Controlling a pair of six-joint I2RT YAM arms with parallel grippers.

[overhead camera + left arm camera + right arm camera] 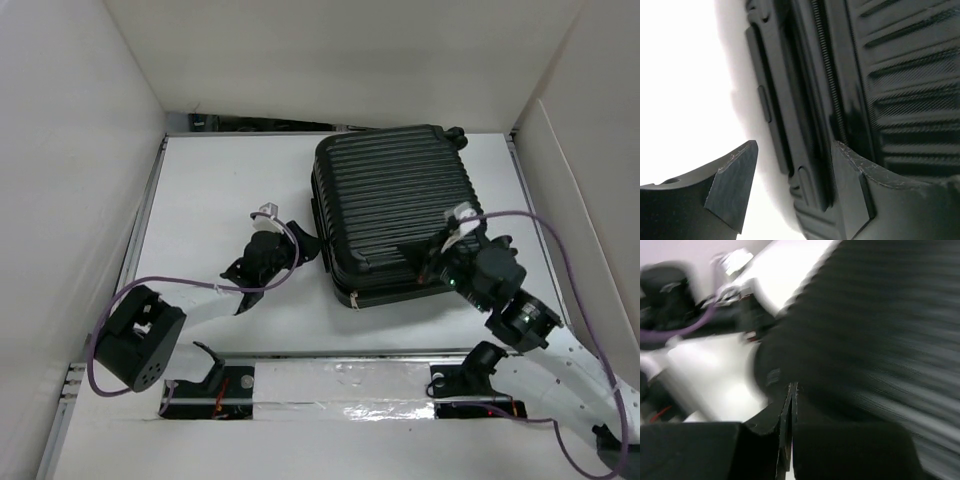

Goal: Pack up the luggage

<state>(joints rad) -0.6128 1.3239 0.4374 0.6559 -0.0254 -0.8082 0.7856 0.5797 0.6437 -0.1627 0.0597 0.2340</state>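
Observation:
The luggage (395,205) is a large black ribbed suitcase lying closed and flat on the white table, right of centre. My left gripper (305,245) is at its left side, open. In the left wrist view the jaws (795,187) stand wide apart. One finger is over the table and the other finger (855,195) is against the shell, with the side handle and zipper of the luggage (910,100) between them. My right gripper (425,262) is moving fast above the near right part of the lid. Its fingertips (791,387) are shut together, with nothing between them, above the luggage (880,330); that view is blurred.
White walls (80,150) enclose the table on three sides. A metal rail (340,380) runs along the near edge between the arm bases. Purple cables (180,284) loop from both arms. The left arm (670,305) shows blurred in the right wrist view.

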